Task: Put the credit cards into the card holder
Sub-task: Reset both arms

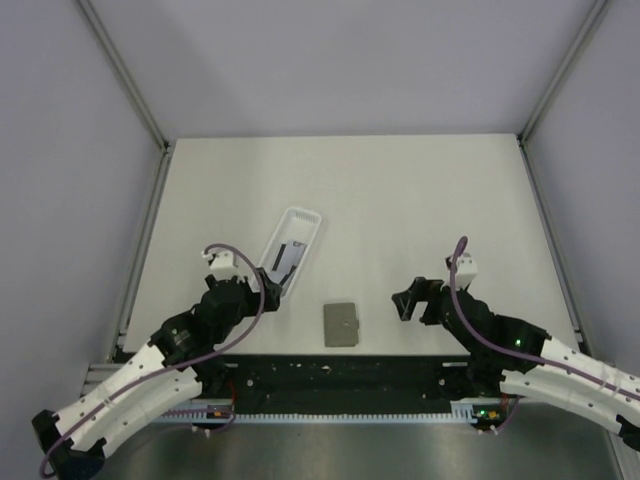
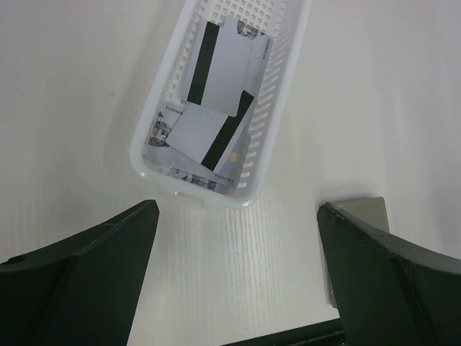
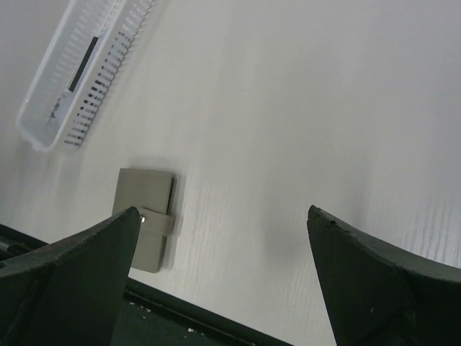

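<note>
Not started: cards (image 2: 216, 108) sit in the tray (image 2: 284, 108). The wallet (image 1: 341, 324) lies shut at the desk (image 1: 420, 200) near edge. The left end effector (image 2: 238, 209) and right end effector (image 3: 224, 210) gape wide, empty.

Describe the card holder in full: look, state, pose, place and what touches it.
The card holder is a flat, grey, nearly square wallet with a matte look. It is folded shut, with a short strap carrying a small stud across one edge. It lies flat on the white table, near its front edge, apart from the white tray. Only the table touches it.
</note>
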Controlling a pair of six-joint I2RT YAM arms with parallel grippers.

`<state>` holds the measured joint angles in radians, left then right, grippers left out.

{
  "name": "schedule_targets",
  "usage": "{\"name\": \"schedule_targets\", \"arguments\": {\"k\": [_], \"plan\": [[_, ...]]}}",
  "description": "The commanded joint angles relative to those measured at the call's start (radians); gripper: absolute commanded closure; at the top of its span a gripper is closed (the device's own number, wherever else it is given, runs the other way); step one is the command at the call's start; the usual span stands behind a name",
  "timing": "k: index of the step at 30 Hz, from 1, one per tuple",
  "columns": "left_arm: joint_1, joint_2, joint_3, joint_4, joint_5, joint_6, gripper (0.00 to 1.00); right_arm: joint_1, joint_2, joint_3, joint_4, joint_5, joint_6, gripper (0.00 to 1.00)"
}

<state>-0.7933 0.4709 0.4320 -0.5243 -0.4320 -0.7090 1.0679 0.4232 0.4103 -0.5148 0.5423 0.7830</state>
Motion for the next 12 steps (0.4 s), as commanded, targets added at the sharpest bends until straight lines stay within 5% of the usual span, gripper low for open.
{"name": "schedule_targets", "arguments": {"k": [1, 12], "plan": [[0.003, -0.058, -0.018, 0.003, -0.014, -0.020, 0.01, -0.011, -0.026, -0.007, -0.014, 0.061, 0.039, 0.01], [0.005, -0.075, 0.001, 0.004, -0.016, -0.012, 0.01, -0.014, -0.008, 0.027, -0.017, 0.081, 0.006, 0.01]]}}
